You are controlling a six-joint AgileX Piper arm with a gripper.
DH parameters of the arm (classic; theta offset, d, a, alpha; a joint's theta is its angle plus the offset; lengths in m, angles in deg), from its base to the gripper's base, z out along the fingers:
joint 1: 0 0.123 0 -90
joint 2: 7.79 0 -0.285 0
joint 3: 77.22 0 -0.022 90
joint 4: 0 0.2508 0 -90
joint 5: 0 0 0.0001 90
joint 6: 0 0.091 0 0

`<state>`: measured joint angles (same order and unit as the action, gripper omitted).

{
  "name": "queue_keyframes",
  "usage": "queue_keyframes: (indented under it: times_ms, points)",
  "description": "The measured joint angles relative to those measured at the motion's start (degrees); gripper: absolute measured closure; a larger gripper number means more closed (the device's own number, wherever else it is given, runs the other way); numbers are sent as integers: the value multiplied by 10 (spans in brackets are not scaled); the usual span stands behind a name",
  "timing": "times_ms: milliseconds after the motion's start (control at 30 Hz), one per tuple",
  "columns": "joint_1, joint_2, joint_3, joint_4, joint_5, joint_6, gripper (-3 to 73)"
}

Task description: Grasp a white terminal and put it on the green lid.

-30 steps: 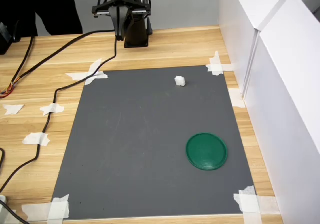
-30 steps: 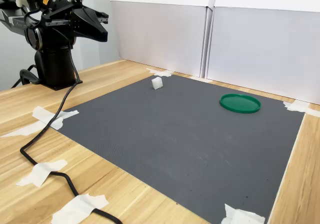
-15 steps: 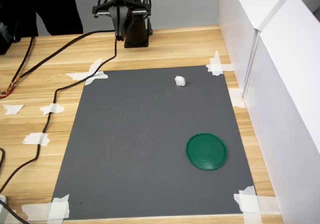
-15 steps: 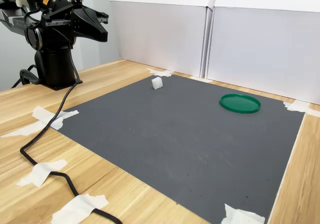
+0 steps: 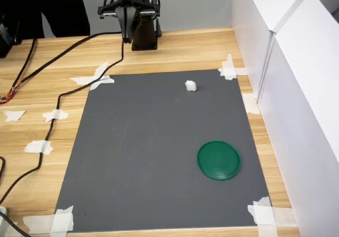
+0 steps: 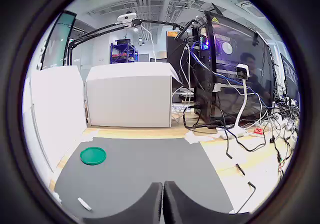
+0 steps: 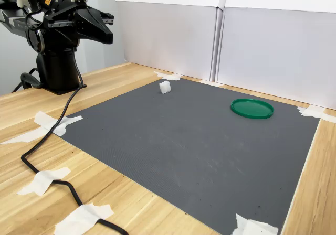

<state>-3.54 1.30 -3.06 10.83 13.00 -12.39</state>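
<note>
- We are seeing a wooden table carrying a grey mat, taped down at its corners, with white panels standing along the first exterior view's right.
- The arm is sitting folded at 12 o'clock of the mat in the first exterior view, well clear of it.
- The lid is lying flat on the mat at about 4 o'clock in that view, bare on top.
- The gripper is showing its two fingers pressed together in the wrist view, holding nothing.
- The terminal is resting on the mat at about 1 o'clock, well apart from the lid.
</note>
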Motion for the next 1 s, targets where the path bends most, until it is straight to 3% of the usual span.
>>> queue_keyframes:
  times_ms: [233, 400, 533, 733, 1000]
  points:
    - [0, 32, -7, 3, -10, -10, 711]
    - [0, 105, -65, 3, 21, -42, 711]
    - [0, 183, -139, 3, 94, -56, 711]
    - [0, 310, -262, 7, 280, -69, 711]
    - [0, 474, -367, 5, 393, -74, 682]
